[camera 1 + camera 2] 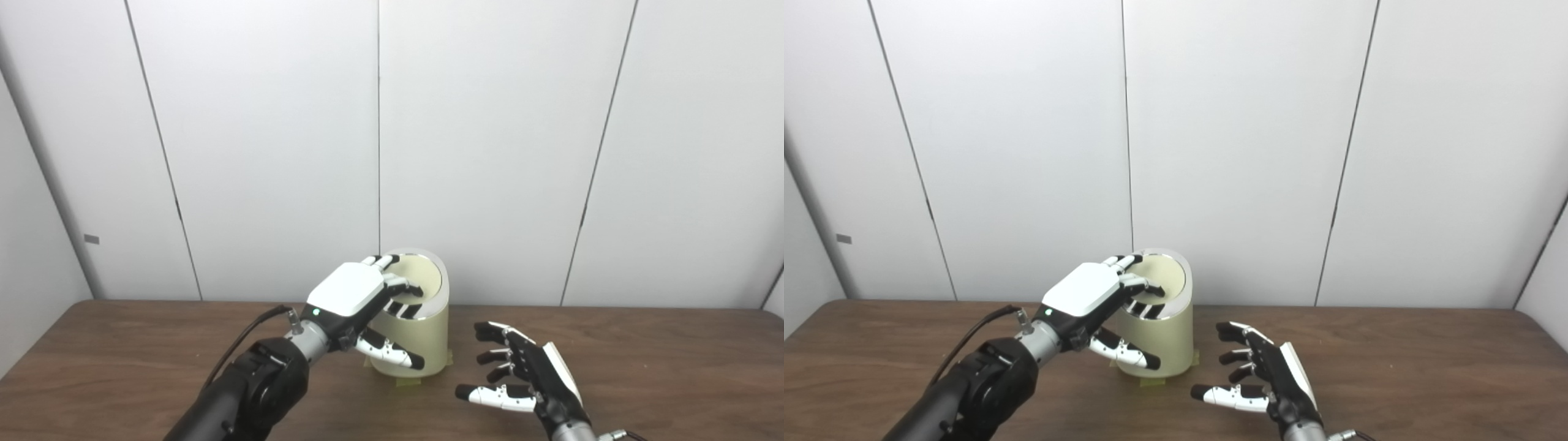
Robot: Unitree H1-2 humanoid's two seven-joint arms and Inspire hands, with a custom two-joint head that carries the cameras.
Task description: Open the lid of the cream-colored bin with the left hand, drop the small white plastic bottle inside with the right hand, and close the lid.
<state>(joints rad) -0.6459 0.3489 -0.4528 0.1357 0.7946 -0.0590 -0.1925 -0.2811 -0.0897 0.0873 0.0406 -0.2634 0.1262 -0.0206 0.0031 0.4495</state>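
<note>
Fingers [404,288] of my left hand [352,294] rest spread across the round lid [419,275] of the cream-coloured cylindrical plastic bin [422,343], thumb hanging down the front of its wall, on the dark wooden tabletop [122,349]. I cannot tell whether the lid is flat shut or already tipping inward; its pale face shows inside a shiny rim, so I judge this to be step 1, the opening, or else the final closing.

My right hand [1268,376] hovers low just to the right of the bin, palm turned toward it, fingers [1234,355] apart and slightly curled, pinching nothing.

Notably, the small white plastic bottle named in the task is not visible in either view: not on the tabletop, not in either hand. It may already lie inside the bin, which I cannot see into.

If the bottle is inside, my next move is to ease the left hand off and let the lid settle. If not, I need to find the bottle before pressing further.
</note>
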